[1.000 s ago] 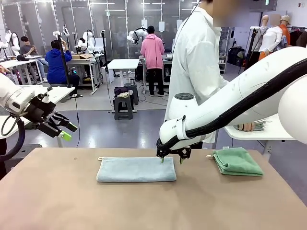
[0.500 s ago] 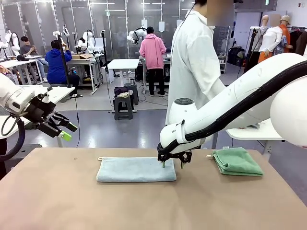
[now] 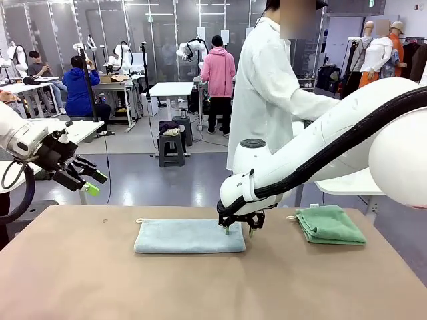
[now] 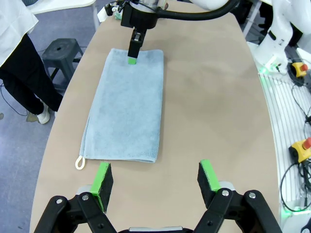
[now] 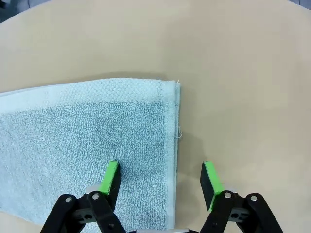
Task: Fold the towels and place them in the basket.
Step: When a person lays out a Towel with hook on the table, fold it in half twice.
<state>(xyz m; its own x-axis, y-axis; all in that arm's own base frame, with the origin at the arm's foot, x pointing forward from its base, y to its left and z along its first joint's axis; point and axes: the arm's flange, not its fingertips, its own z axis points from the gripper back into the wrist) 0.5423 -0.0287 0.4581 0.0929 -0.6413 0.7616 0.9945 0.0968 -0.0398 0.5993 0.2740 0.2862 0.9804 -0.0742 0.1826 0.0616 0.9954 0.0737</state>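
A light blue towel, folded into a long strip, lies flat on the tan table. A white loop sticks out at its left end. My right gripper stands open, low over the strip's right end. In the right wrist view one finger presses on the blue towel and the other finger is over bare table beyond the hem. A mint green towel lies folded at the right. My left gripper hangs open, off the table's left side, looking down at the blue towel. The basket is out of view.
A person in a white coat stands at the far side behind my right arm, facing right towards a white side table. The near half of the table is bare. Its far edge lies close behind both towels.
My right gripper has sunk a little onto the blue towel's right end and its fingers stand slightly closer together. The person has turned right and stretched an arm out. The left arm is still.
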